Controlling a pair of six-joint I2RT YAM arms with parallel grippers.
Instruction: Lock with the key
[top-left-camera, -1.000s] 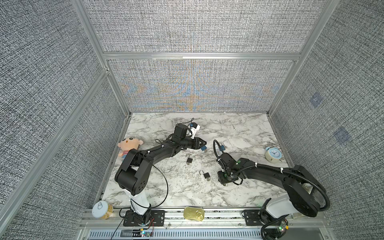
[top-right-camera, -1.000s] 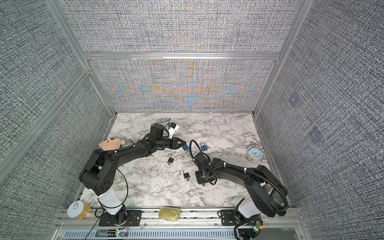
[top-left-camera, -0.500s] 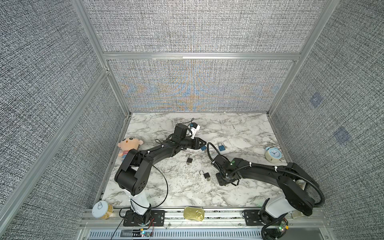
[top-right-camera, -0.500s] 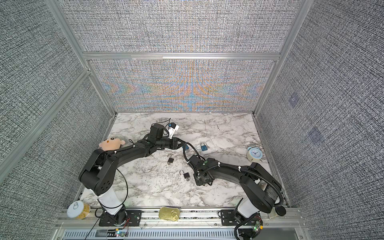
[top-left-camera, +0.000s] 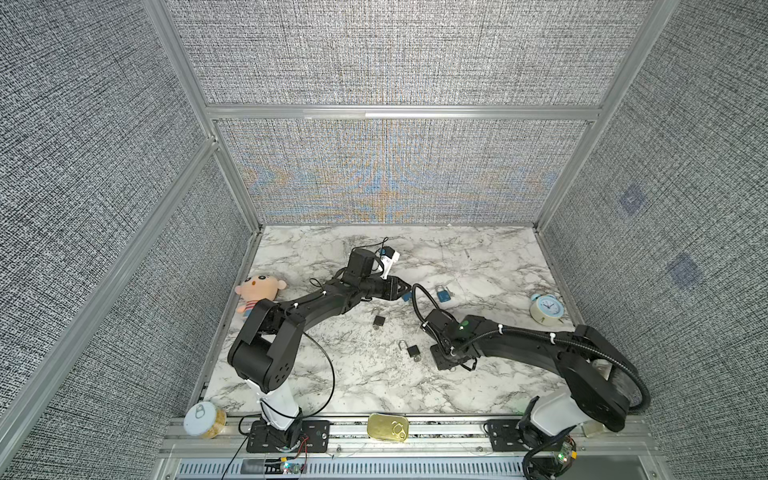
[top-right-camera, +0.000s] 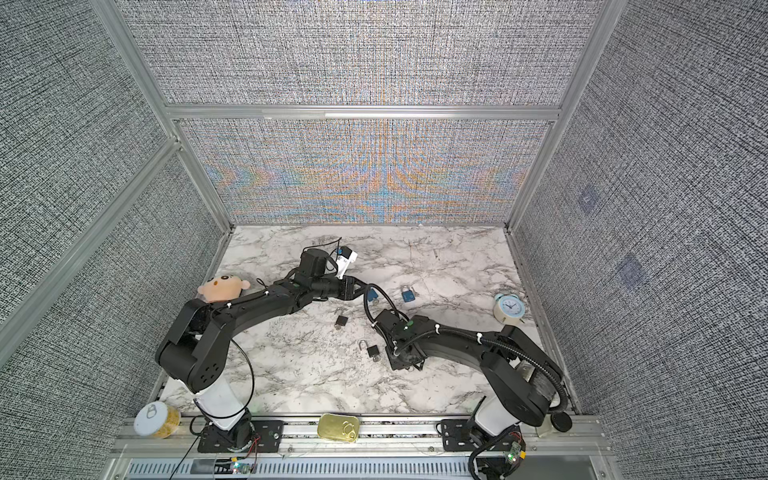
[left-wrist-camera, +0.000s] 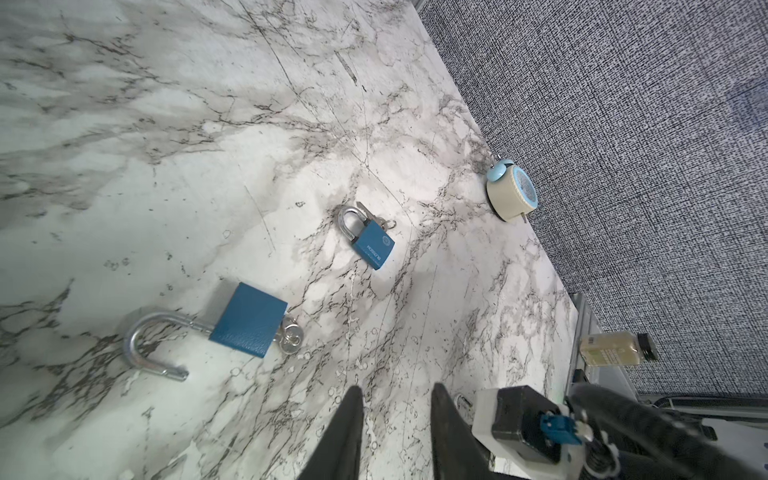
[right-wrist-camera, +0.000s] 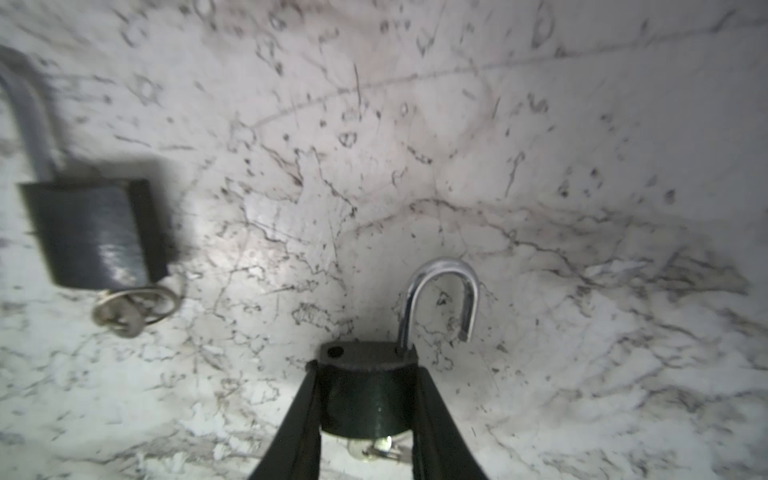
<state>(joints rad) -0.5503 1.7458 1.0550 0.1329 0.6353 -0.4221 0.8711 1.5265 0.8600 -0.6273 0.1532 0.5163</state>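
Right gripper (right-wrist-camera: 365, 368): fingers pressed to both sides of the black padlock (right-wrist-camera: 365, 399), so I read it as clamped on the body. Its shackle (right-wrist-camera: 444, 286) is swung open, free end clear of the body. The key (right-wrist-camera: 374, 451) sits at the lock's base, between the fingers. From here I cannot tell whether the lock rests on the marble table (top-left-camera: 374, 395) or is just off it; in both top views it is mid-table.

The other black padlock (right-wrist-camera: 91, 232) lies nearby, apart, keys at its base.

Left gripper (left-wrist-camera: 395, 392): jaws parted, nothing between them, hovering near the open blue padlock (left-wrist-camera: 249, 320). The shut blue padlock (left-wrist-camera: 372, 245) lies further out.

Alarm clock (top-left-camera: 546, 309) by the right wall, plush doll (top-left-camera: 257, 291) by the left
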